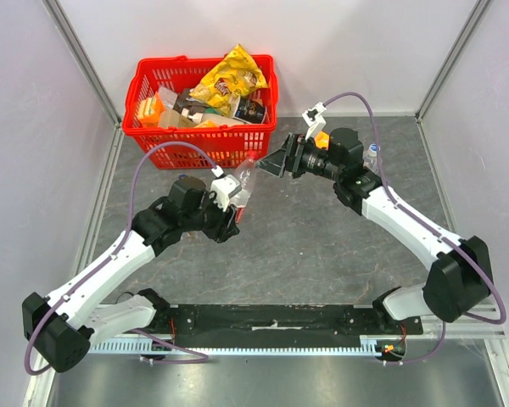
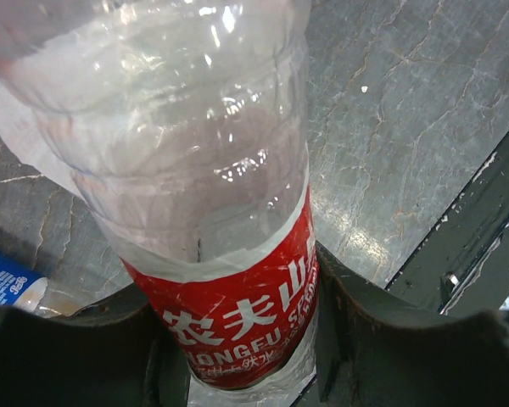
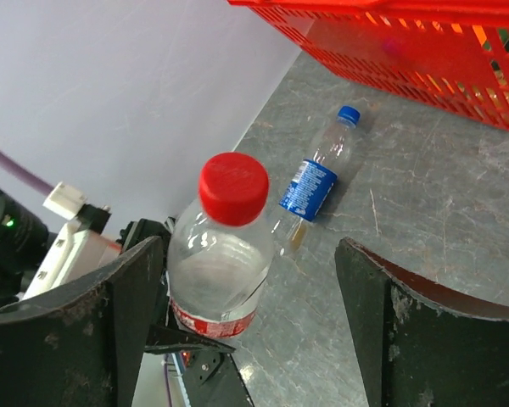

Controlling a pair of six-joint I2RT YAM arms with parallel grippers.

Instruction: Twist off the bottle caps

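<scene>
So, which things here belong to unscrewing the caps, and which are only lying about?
For the job:
red-labelled bottle
red cap
blue-labelled bottle
blue cap
clear bottle, partly hidden

Lying about:
red basket
yellow snack bag in it

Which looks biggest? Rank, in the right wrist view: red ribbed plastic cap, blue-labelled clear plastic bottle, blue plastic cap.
1. Blue-labelled clear plastic bottle
2. Red ribbed plastic cap, enlarged by nearness
3. Blue plastic cap
</scene>
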